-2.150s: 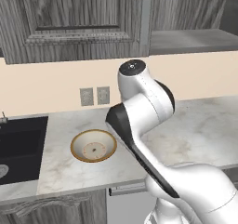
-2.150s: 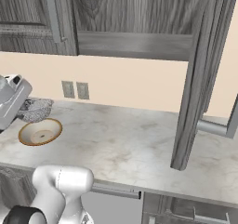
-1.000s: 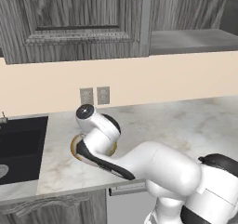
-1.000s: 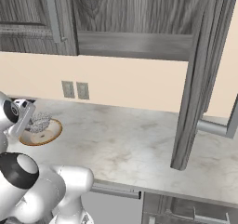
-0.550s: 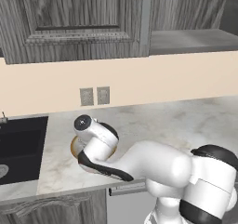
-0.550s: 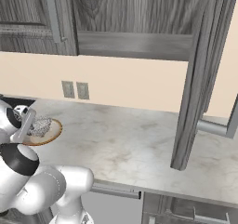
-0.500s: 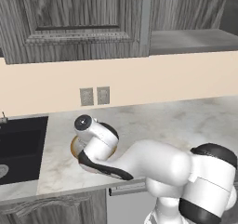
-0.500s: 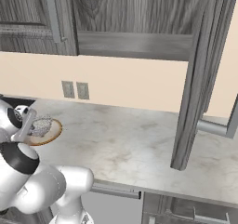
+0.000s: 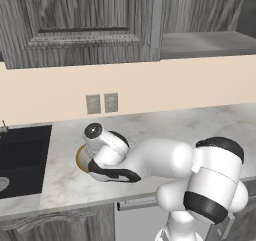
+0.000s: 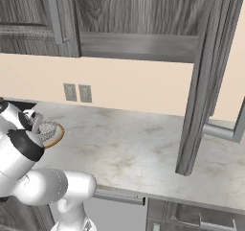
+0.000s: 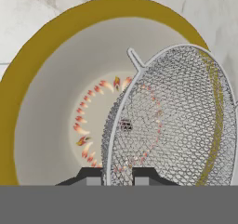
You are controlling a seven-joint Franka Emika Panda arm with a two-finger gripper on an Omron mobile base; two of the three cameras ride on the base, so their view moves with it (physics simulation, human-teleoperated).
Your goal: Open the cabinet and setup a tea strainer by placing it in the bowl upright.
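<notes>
Strainer (image 11: 179, 121) now hangs just above the bowl (image 11: 56, 46), at about 3 o'clock of the dotted ring in the hand view; over the last two seconds the arm has swung down from above the counter (image 10: 143, 148). Gripper (image 11: 118, 174) fingers are pinched tight on its rim. Cabinet (image 10: 201, 81) door stands open. Release looks near, provided the mesh sits upright.

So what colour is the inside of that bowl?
Cream, with a reddish dotted ring; the bowl shows best in the hand view.
</notes>
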